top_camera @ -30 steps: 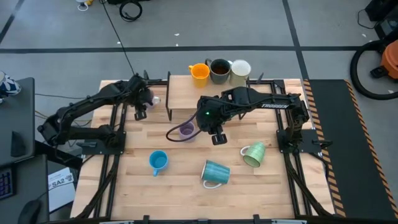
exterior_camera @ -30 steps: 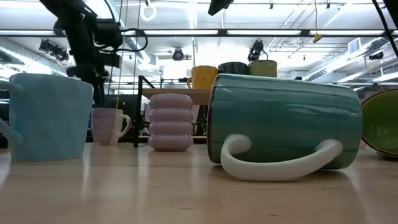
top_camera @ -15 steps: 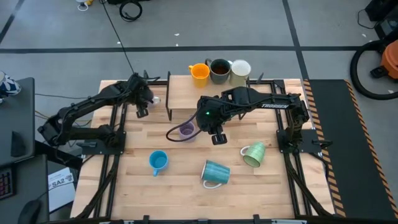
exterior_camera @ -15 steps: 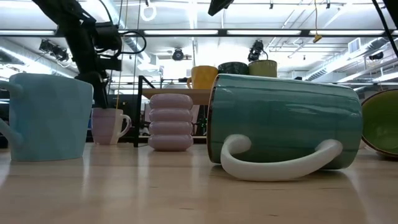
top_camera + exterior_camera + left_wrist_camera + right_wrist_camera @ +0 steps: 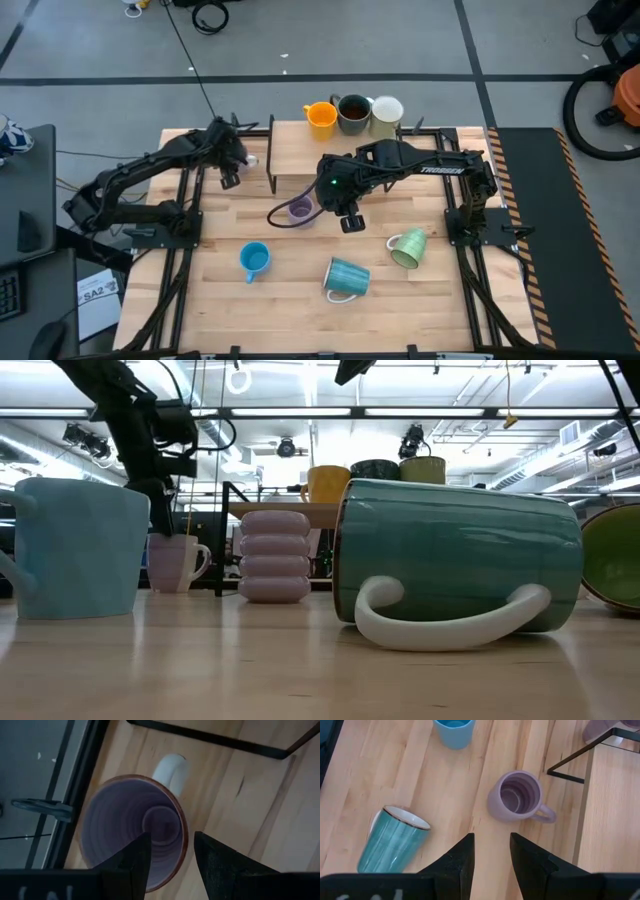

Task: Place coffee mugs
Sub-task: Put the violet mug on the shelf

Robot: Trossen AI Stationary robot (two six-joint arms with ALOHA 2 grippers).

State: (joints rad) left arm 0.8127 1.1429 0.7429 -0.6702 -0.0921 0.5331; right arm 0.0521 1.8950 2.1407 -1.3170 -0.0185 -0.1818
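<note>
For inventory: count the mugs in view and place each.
8. Orange mug, dark brown mug, cream mug: on the shelf. Lavender mug: under the left end effector. Ribbed lavender mug: mid-table. Blue mug: front, upright. Teal mug, green mug: on their sides. None seems hidden.

High cam looks straight down over whole table (image 5: pixel 300 300) w/ both arms; low cam sits at tabletop level, very close to the teal mug (image 5: pixel 455 560), facing across into the room; left wrist cam looks down into a lavender mug (image 5: pixel 132 837) from close; right wrist cam looks down from higher up, sharing the teal, blue (image 5: pixel 453 731) & ribbed lavender (image 5: pixel 516 797) mugs w/ high view.
</note>
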